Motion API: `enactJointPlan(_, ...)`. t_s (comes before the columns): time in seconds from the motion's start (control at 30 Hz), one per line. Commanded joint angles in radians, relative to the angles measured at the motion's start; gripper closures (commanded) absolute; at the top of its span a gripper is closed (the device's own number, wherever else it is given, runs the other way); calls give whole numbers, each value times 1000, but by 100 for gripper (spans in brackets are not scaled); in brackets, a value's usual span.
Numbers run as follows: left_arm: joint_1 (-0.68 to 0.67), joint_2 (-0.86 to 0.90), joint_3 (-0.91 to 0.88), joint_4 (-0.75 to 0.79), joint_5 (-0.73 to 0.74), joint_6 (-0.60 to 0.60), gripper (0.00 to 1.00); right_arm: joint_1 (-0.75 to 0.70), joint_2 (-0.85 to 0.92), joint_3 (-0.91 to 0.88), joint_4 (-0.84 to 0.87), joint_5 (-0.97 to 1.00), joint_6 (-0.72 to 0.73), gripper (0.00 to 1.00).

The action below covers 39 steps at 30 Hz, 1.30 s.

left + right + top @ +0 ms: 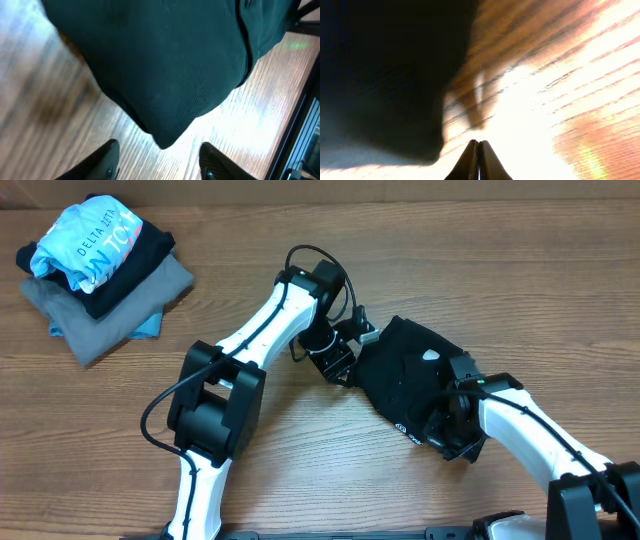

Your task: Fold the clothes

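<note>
- Seeing garment [405,370] folded down to a compact black block, flat on the surface [300,480]; looks close to finished, though the underside is hidden.
- Finding left hand [340,362] just beside garment's left edge, jaws apart and holding nothing; in the wrist view a garment corner sits just ahead of the fingers [107,160], not between them.
- Finding right hand [452,438] at garment's near right edge, fingertips pressed together on nothing, cloth just to one side of them.
- Noting pile [100,270] of other clothes well apart from garment, far off its left side; no part in this.
- Judging the main risk: snagging that loose corner with an open left finger while backing off, which would drag the top layer and undo the fold.
- Judging a second risk: sweeping the closed right hand sideways into garment's edge, shoving the whole block or rucking its lower layer.
- Expecting soft cloth to relax once nothing presses on it; a thick fold may spring open at the corner nearest the left hand.
- Advising a lift straight up and away from garment for both, not a slide along the surface.
</note>
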Motion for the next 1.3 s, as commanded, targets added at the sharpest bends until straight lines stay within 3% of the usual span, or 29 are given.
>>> enactJointPlan(0.0,16,-6,99,8,48,-30,39,-6,-79,95,-10,-27,-64,92)
enactJointPlan(0.07,17,-6,122,29,85,-31,41,-6,-112,126,-20,-38,-63,90)
enactJointPlan(0.13,17,-6,126,64,118,-39,52,-6,-134,143,-11,-57,-59,87)
enactJointPlan(0.37,-17,30,119,69,153,-66,92,-6,-116,127,85,-82,55,89)
enactJointPlan(0.6,-43,183,119,64,106,-61,96,-6,35,73,212,-70,183,96)
enactJointPlan(0.83,-15,264,122,142,-8,-200,95,-6,203,73,178,34,181,96)
enactJointPlan(1.0,21,234,200,84,-8,-214,82,-12,203,88,76,185,119,96)
enactJointPlan(1.03,32,219,245,51,-8,-214,71,-18,203,106,28,239,119,96)
enactJointPlan(1.1,43,203,303,11,-8,-214,61,-29,203,133,-23,289,119,96)
enactJointPlan(1.17,50,192,361,-27,-8,-221,38,-47,203,174,-63,317,116,96)
enactJointPlan(1.27,53,188,426,-73,-3,-253,20,-67,202,250,-93,298,53,96)
